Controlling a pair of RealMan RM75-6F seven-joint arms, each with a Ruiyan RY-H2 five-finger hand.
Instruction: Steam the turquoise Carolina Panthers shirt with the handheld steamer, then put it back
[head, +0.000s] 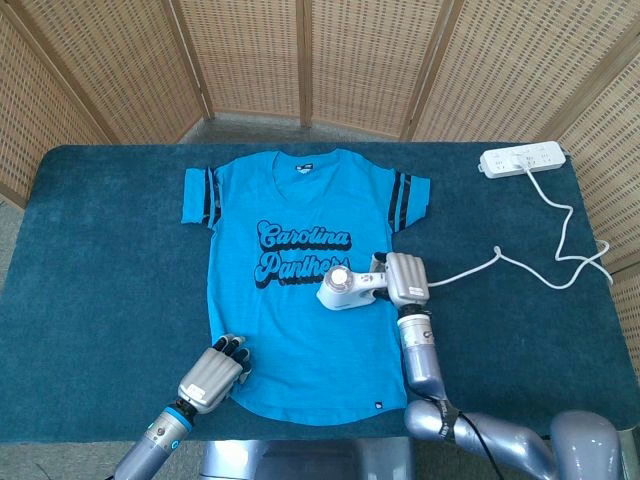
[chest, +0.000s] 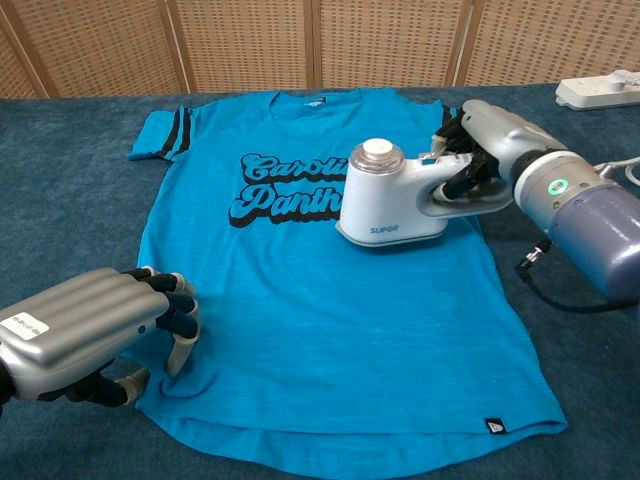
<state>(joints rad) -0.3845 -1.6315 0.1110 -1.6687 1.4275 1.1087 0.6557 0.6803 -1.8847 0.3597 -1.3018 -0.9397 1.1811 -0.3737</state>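
The turquoise Carolina Panthers shirt lies flat, collar away from me, on the dark blue table. My right hand grips the handle of the white handheld steamer, which is over the shirt's chest, over the right end of the lettering. Its white cord trails right. My left hand rests with its fingertips pressing the shirt's bottom left hem.
A white power strip lies at the table's far right corner, its cable looping along the right edge. Woven wicker screens stand behind the table.
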